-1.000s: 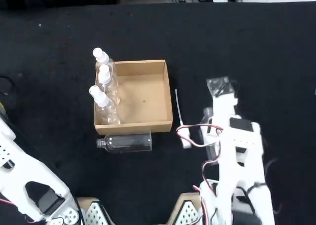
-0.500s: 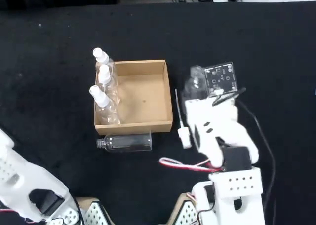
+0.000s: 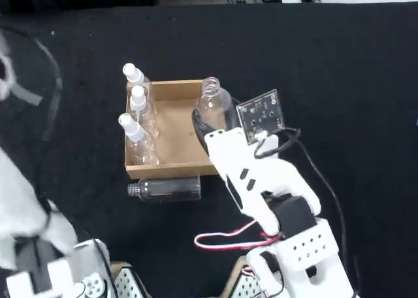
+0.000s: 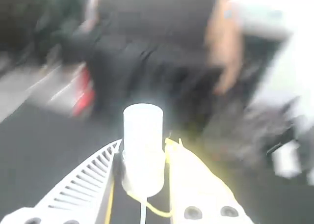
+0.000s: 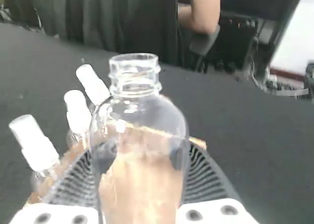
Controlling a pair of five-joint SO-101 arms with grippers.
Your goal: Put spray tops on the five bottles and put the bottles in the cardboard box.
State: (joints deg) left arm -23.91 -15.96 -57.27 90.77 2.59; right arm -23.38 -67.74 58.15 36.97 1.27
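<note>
Gripping uncapped bottle [image 5: 140, 116] upright in right end effector [image 5: 140, 177], at right wall of cardboard box [image 3: 176, 170]. Clamping white spray top [image 4: 143, 135] in left end effector [image 4: 142, 172].

The bottle [image 5: 140, 150] is clear, glossy plastic. The spray top [image 4: 143, 145] is smooth white plastic. The cardboard box [image 3: 176, 134] is matt brown, and the bench [image 3: 326, 63] is covered in matt black cloth.

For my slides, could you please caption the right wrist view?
Right claw grips an uncapped bottle near three sprayer-topped bottles.
</note>
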